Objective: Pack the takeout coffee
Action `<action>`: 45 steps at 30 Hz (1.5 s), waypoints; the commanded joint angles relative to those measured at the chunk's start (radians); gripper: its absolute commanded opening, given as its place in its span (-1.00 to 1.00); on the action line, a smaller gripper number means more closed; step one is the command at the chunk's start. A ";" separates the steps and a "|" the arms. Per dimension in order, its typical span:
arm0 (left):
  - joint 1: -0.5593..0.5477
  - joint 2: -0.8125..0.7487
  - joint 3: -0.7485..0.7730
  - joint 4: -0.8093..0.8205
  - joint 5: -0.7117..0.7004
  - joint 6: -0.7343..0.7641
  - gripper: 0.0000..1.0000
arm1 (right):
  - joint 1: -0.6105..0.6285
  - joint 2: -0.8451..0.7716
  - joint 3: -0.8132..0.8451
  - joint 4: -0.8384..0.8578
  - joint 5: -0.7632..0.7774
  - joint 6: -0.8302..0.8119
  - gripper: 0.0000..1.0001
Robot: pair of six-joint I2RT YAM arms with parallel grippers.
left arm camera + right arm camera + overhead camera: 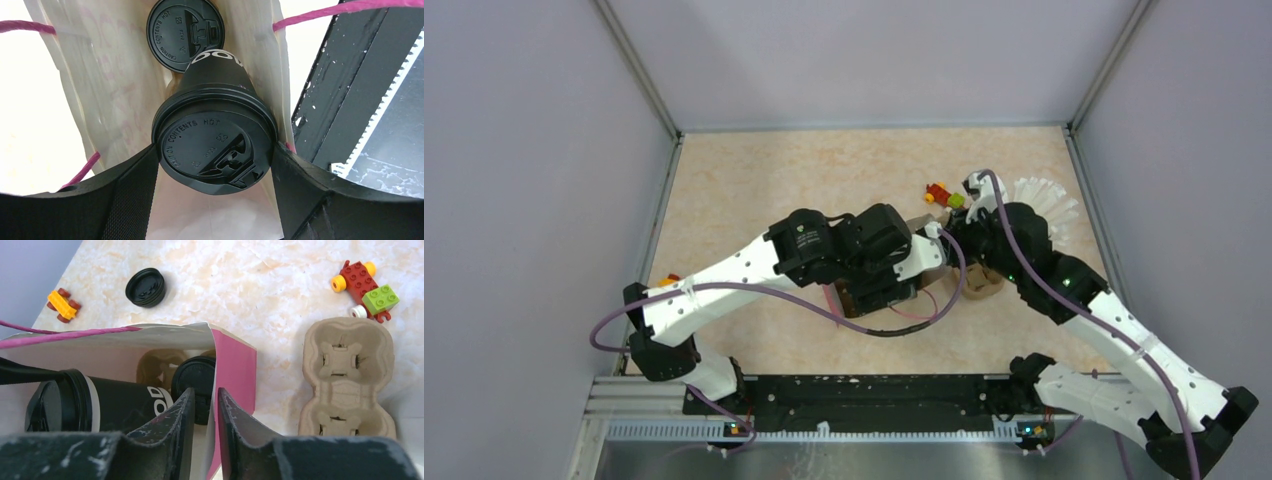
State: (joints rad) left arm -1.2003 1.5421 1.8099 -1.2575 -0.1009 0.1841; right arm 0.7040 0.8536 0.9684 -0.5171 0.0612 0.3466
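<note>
Left pincer [215,155] grasps the black lidded cup [215,120], white-lettered, tilted inside the paper bag [115,75]. Right pincer [206,395], narrowly parted, straddles the bag wall.

Pale lavender walls [524,150] on three sides; beige marbled tabletop [754,190]; grey metal corner posts [639,70]; even light.

Clad in white shells dotted with small dark holes along left arm [724,283] and right arm [1124,335], jointed with rounded black housings — strung with purple cable [892,333]. Green-lit specks on the right. Tipped with black fingers [170,435], scuffed white.
</note>
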 commanded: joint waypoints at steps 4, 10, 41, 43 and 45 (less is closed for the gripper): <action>-0.005 -0.018 -0.016 0.015 -0.024 0.000 0.05 | -0.006 0.036 0.048 0.035 0.008 0.003 -0.77; -0.005 0.008 -0.011 0.022 -0.114 0.030 0.05 | -0.006 -0.011 -0.003 0.109 0.007 -0.012 -0.95; -0.032 0.103 -0.007 0.001 -0.249 -0.013 0.03 | -0.006 -0.199 -0.232 0.206 -0.019 -0.056 -1.00; -0.044 0.118 -0.002 -0.014 -0.230 -0.027 0.03 | -0.006 -0.208 -0.241 0.204 -0.032 -0.042 -1.00; -0.054 0.136 0.003 -0.034 -0.211 -0.041 0.03 | -0.006 -0.230 -0.254 0.201 -0.025 -0.024 -1.00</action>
State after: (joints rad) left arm -1.2312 1.6390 1.7821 -1.2530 -0.3782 0.1928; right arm 0.7036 0.6525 0.7452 -0.2844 0.0685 0.2928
